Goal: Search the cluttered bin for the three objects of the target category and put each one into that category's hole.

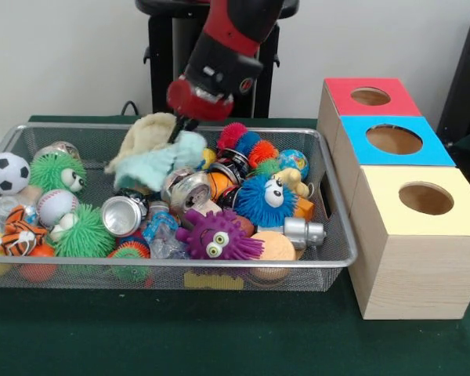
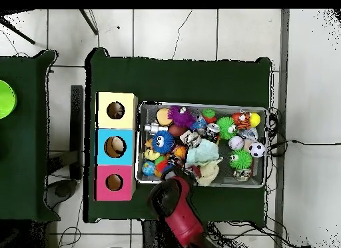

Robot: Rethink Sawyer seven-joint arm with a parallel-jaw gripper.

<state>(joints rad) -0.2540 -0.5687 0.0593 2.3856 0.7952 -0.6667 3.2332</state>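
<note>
Front view: red-and-black Sawyer arm comes down from the top edge, and its gripper sits low over the far middle of the silver wire-mesh bin. Whether the fingers are released or clenched cannot be told; the tip is buried against a pale mint-green cloth lying on a cream cloth.

Bin stands on the green-covered worktop, left of three light wooden boxes along the right edge. Round dark hole in the pale yellow top belongs to the box nearest the camera; blue-topped box behind it, red-topped box farthest.

No rope toys can be picked out among the clutter. Visible there: purple spiky rubber ball with eyes, blue spiky ball, crushed silver can, black-and-white soccer ball, orange-and-black striped plush tiger.

Overhead view: gripper at the bin's robot-side edge.
</note>
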